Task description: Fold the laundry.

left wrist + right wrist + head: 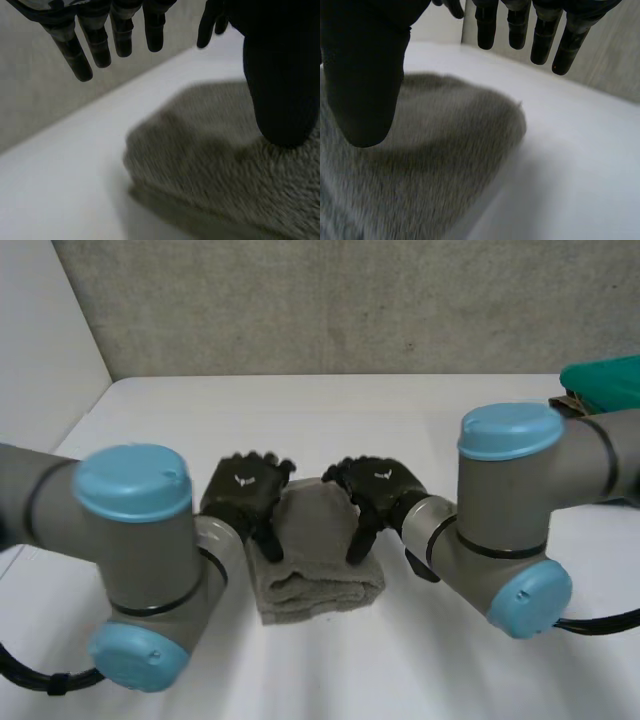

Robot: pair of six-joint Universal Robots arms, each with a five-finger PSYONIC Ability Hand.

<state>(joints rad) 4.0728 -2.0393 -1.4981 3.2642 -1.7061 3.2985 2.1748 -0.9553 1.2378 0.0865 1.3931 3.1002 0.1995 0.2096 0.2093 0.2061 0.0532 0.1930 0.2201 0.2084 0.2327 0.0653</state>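
A grey towel (315, 558) lies folded into a small thick pad at the middle of the white table (400, 415). My left hand (245, 495) hovers over the pad's left edge and my right hand (378, 488) over its right edge, each with the thumb pointing down at the cloth. In the left wrist view the fingers (95, 45) are straight and spread above the table, and the thumb (280, 90) ends at the towel (210, 165). The right wrist view is much the same: straight fingers (520, 25), with the thumb (365, 85) over the towel (435, 160). Neither hand grips cloth.
A green bundle (605, 380) with a tan piece (568, 405) beside it lies at the table's far right edge. A grey wall (330, 300) closes the back. My two arms fill the near part of the table on both sides.
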